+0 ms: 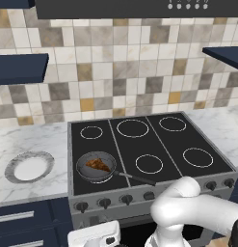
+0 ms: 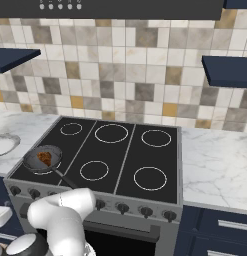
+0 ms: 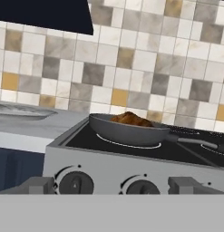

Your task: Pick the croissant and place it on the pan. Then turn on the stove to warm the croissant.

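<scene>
The croissant (image 3: 130, 119) lies in the pan (image 3: 127, 131) above and beyond the empty, wide-spread end effector (image 3: 111, 185).

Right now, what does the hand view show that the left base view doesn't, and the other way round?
Hand view: the gripper open, level with two knobs, and the pan seen side-on. Left base view: the six burners from above, and the white arm. Both: the croissant in the pan, the plate to its left, and the stove.
</scene>
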